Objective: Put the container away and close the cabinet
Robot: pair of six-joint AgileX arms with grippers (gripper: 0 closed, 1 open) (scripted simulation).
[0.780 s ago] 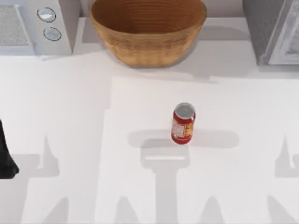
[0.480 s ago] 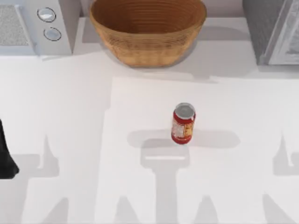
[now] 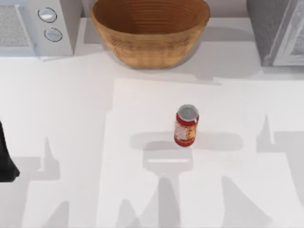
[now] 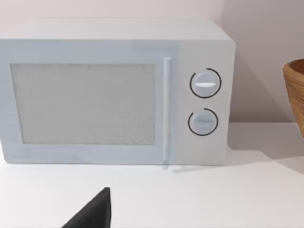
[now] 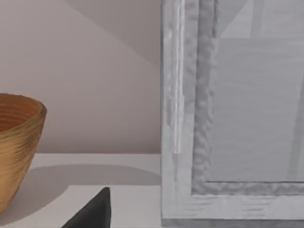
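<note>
Standing upright just right of the frame's middle in the top view, the container is waiting on the bare white table, its silver lid facing up and its long axis vertical. You are looking at a jar nothing is touching. It is sitting well below the woven basket at the upper middle, with the microwave in the upper left corner and the cabinet in the upper right.

You are seeing the left arm as a dark shape hugging the left edge, at about jar height but well apart from it. The left gripper's dark tip is poking into the bottom of the left wrist view, aimed at the microwave rather than the jar. The right gripper's tip is sitting at the bottom of the right wrist view, facing the cabinet's glass door with the basket off to its side. I cannot tell whether either claw is open or closed.

Since the cabinet is lying toward the right, you are probably better served reaching with the right arm. Because the jar is standing tall, I judge a sideways grasp around the body, below the lid, is what the next move is calling for; a clumsy nudge could be tipping it over.
</note>
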